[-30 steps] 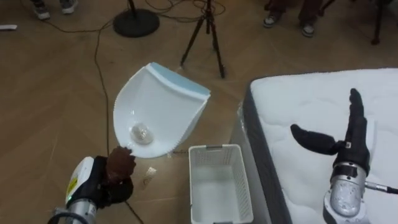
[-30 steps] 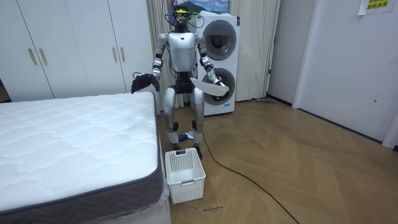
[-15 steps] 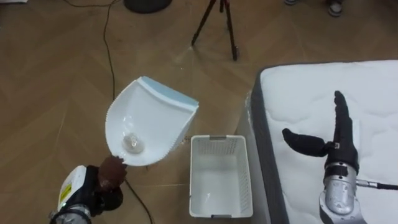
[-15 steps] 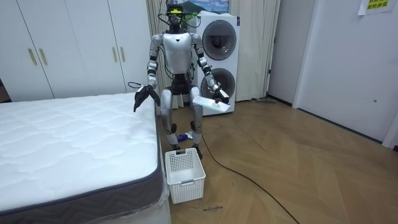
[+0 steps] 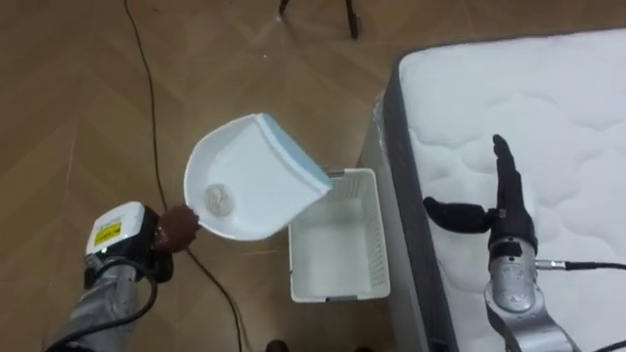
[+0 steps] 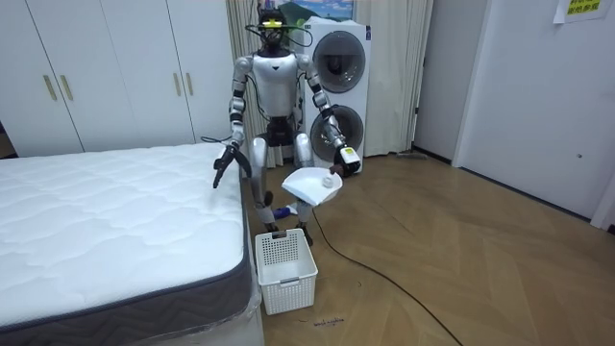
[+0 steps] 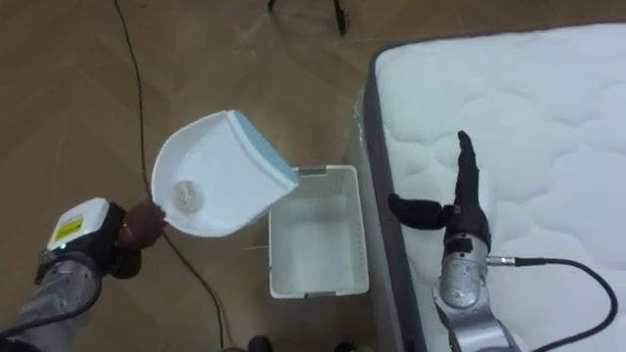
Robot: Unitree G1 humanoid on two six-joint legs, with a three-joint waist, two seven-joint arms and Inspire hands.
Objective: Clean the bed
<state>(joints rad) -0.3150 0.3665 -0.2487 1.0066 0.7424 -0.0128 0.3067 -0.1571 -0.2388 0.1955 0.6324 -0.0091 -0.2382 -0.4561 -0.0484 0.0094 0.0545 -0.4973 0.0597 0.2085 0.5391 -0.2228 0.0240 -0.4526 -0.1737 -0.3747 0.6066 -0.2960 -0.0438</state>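
Observation:
My left hand (image 5: 176, 227) is shut on the handle of a white dustpan (image 5: 249, 176) with a pale blue front lip. A small crumpled white ball (image 5: 218, 198) lies in the pan near the handle. The lip hangs over the left rim of a white slatted basket (image 5: 337, 291), which stands on the floor against the bed's side. My right hand (image 5: 504, 210) is open, with straight fingers and the thumb spread, just above the white quilted mattress (image 5: 558, 108) near its edge. In the room view I stand at the bed's corner, the dustpan (image 6: 309, 185) above the basket (image 6: 285, 271).
A black cable (image 5: 147, 108) runs across the wooden floor past my left arm. Tripod feet (image 5: 349, 20) stand at the top edge. In the room view a washing machine (image 6: 336, 86) is behind me and white wardrobes (image 6: 115, 67) line the wall.
The dustpan has swung right and down until its lip is over the basket. My right hand has dropped closer to the mattress. The eye view has shifted downwards.

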